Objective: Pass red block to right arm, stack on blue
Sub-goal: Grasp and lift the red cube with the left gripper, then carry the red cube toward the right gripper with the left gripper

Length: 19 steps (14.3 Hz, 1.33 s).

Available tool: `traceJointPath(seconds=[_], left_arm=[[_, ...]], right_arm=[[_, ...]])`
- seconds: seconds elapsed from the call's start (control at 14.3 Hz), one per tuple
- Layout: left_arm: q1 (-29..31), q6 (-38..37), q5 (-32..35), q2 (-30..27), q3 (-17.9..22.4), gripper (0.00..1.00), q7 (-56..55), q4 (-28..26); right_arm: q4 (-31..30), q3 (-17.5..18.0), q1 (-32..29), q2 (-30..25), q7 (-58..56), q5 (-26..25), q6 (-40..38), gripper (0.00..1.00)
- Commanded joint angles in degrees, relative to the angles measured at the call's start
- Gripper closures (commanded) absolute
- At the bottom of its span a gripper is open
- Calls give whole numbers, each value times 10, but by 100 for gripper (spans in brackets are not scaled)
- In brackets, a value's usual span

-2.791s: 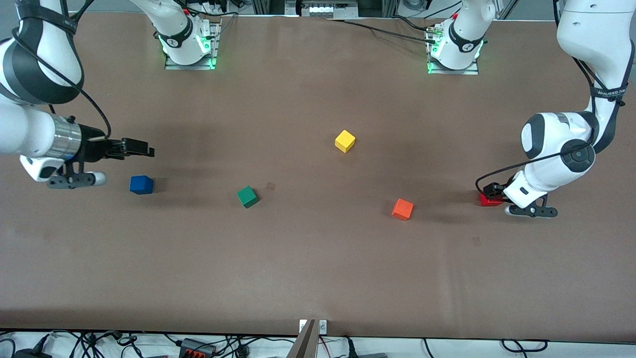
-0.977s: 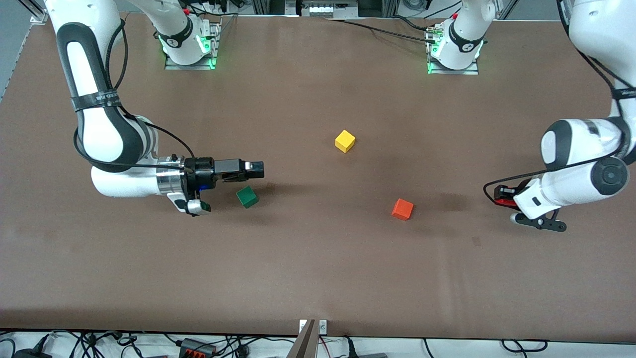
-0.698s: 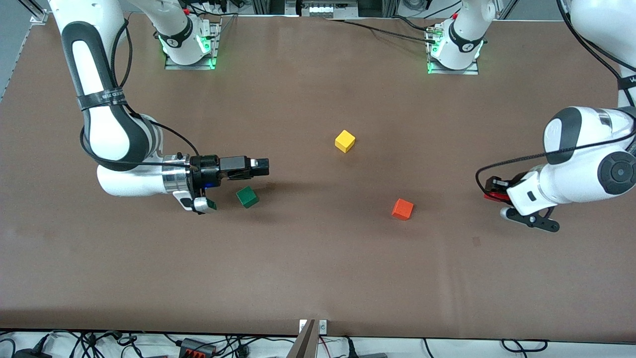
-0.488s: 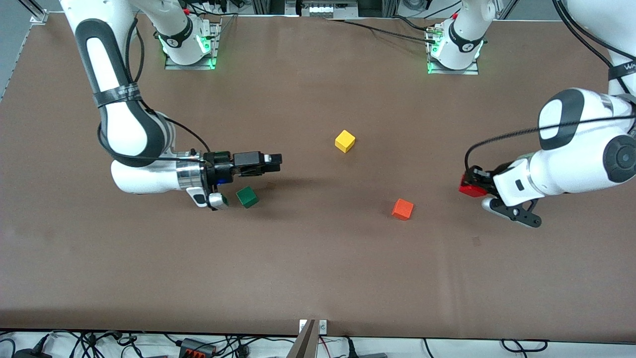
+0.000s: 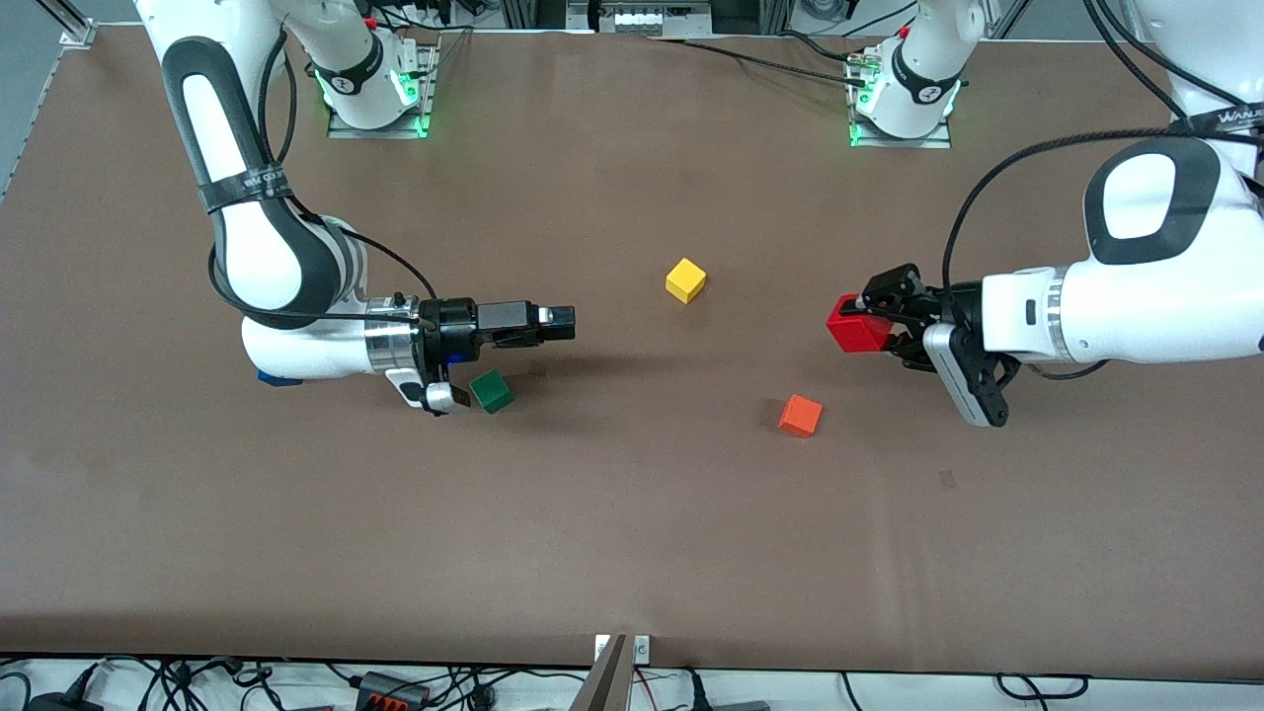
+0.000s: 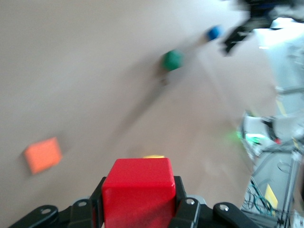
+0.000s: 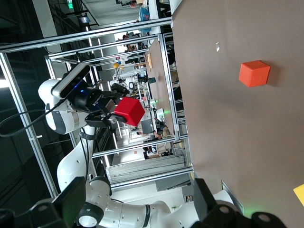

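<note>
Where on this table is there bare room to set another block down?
The widest bare stretch of the table runs along the front camera's edge, nearer than the green cube and orange cube. More lies between the yellow cube and the arm bases. The middle band, holding those cubes, has bare gaps too.

1. A brown matte table top (image 5: 632,553) spreads wide under both arms.
2. Tangled cables and power strips (image 5: 395,683) lie along its near edge.
3. Aluminium frame posts (image 7: 33,142) stand around the workspace.
4. A lit lab room with more benches (image 7: 137,61) shows past them.
</note>
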Motion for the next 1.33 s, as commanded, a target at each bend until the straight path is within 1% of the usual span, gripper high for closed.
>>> traceJointPath(seconds=[0.0,0.07,0.21,0.35,0.42,0.49,0.56,0.63,0.7,0.77,0.98,1.12,1.26], left_arm=[[4,-19,-100,20,-2,81,168,2],[-3,-25,-132,25,-2,84,244,-3],[-20,-26,-194,58,-3,89,365,-3],[-36,-19,-239,75,-2,95,453,-8],[-38,-5,-260,84,-2,97,476,-10],[-39,17,-290,86,-3,98,495,-15],[-47,46,-334,82,-3,99,507,-28],[-56,75,-364,75,-3,99,517,-45],[-60,103,-380,72,-8,99,538,-54],[-61,133,-399,72,-24,99,571,-70],[-66,212,-502,76,-59,99,679,-133],[-83,242,-563,82,-66,99,747,-147],[-104,264,-630,89,-66,99,801,-150]], right_arm=[[-8,1,1,-1,-4,14,-4,0],[-8,1,1,0,-4,14,-5,0],[-8,1,1,1,-4,14,-5,0],[-8,1,0,7,-5,14,-13,0],[-8,1,-2,8,-6,14,-16,0],[-9,1,-4,8,-5,14,-20,0],[-12,1,-5,8,-6,14,-25,0],[-15,1,-7,8,-9,14,-29,0],[-16,1,-11,8,-11,14,-33,0],[-17,1,-11,9,-11,15,-36,0],[-21,1,-4,12,-11,64,-35,0],[-21,1,6,12,-8,88,-30,0],[-21,1,7,13,-8,90,-30,0]])
